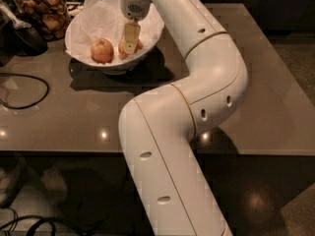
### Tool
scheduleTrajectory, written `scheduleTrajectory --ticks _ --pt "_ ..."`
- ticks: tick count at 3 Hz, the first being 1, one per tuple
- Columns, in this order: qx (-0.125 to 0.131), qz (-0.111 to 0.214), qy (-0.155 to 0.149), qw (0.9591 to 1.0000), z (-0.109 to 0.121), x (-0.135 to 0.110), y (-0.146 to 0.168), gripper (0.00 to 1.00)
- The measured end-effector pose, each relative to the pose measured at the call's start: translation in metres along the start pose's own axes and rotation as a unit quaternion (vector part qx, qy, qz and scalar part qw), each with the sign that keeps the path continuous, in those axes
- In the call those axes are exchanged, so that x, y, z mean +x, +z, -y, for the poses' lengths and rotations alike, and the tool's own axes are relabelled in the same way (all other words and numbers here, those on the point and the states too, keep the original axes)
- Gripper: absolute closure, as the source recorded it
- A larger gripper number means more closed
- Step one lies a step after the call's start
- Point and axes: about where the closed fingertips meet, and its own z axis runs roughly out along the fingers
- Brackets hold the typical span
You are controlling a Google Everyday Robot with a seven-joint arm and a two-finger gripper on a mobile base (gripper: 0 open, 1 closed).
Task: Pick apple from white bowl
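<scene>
The white bowl [78, 31], lined with crumpled white paper, stands at the table's back left. Two apples lie in it. The golden-yellow apple [122, 48] is on the right side of the bowl, mostly hidden behind my gripper [130, 42]. The gripper reaches straight down into the bowl from the white arm and sits right at this apple. A pinker, redder apple [102, 50] lies to its left, apart from the gripper.
A glass jar of brown snacks [42, 11] stands left of the bowl, with a dark object [22, 36] beside it. A black cable [22, 90] loops over the table's left side. My arm's large white links [197, 97] cover the table's middle.
</scene>
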Motion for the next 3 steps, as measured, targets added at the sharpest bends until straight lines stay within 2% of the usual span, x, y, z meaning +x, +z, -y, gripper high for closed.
scheduleTrajectory --ticks 3 --pt "-0.016 -0.004 0.004 0.9999 -0.0036 0.0031 0.0144 0.3"
